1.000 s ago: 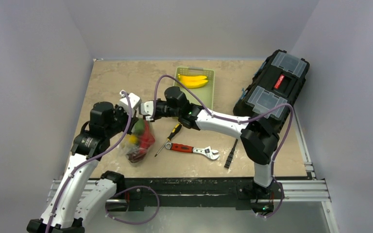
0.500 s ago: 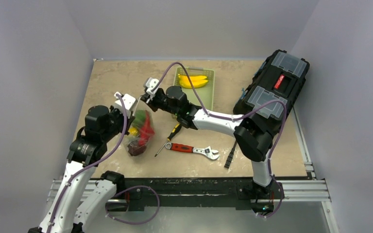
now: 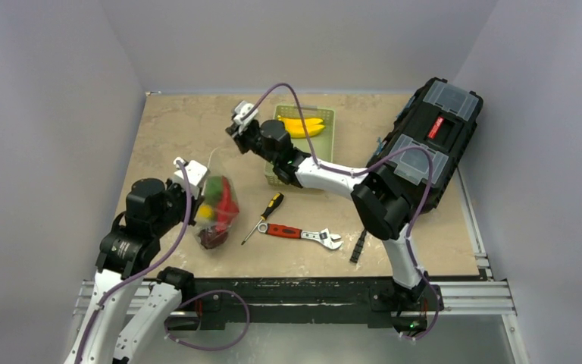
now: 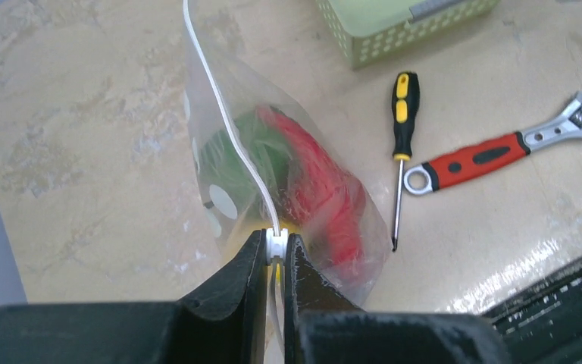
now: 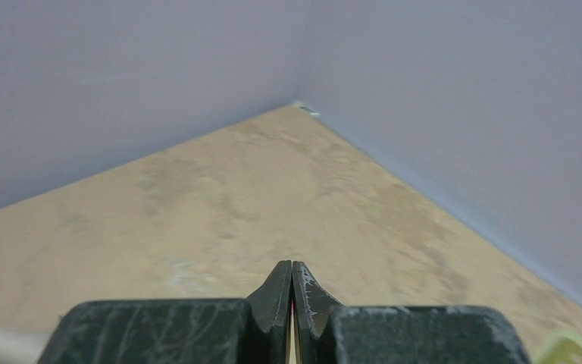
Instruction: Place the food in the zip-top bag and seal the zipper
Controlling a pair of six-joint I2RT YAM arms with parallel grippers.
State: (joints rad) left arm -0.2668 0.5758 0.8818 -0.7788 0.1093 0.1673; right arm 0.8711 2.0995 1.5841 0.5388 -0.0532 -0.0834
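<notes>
Two robot arms work over a beige marbled tabletop [image 4: 83, 152]. Nearest the arms' bases, the left gripper [image 4: 275, 246] has its black jaws pinched shut on the zipper [image 4: 231, 130], a thin white strip that runs from the jaws away along the top edge of the zip-top bag [image 4: 201, 129]. The bag is clear plastic with white dots. It stands bulging on the tabletop with its mouth edge lifted in the jaws.

Inside the bag sits the food [image 4: 311, 174]: glossy red and green pieces with a bit of yellow low down near the jaws.

Just right of the bag lies a screwdriver [image 4: 400, 152] with a black and yellow handle. Touching or nearly touching its shaft is the ring end of a red-handled adjustable wrench [image 4: 492, 152], further right of the bag.

Beyond the bag and to its right stands a pale green slotted basket [image 3: 326, 148] holding yellow toy bananas [image 3: 301, 125].

The right gripper [image 5: 292, 267] hangs beyond the bag, apart from it, beside the basket's left edge. Its jaws are pressed together with nothing seen between them, and its wrist view looks toward the tabletop's far corner.

Far right of the bag rests a black toolbox [image 3: 424, 148] with clear lid compartments
</notes>
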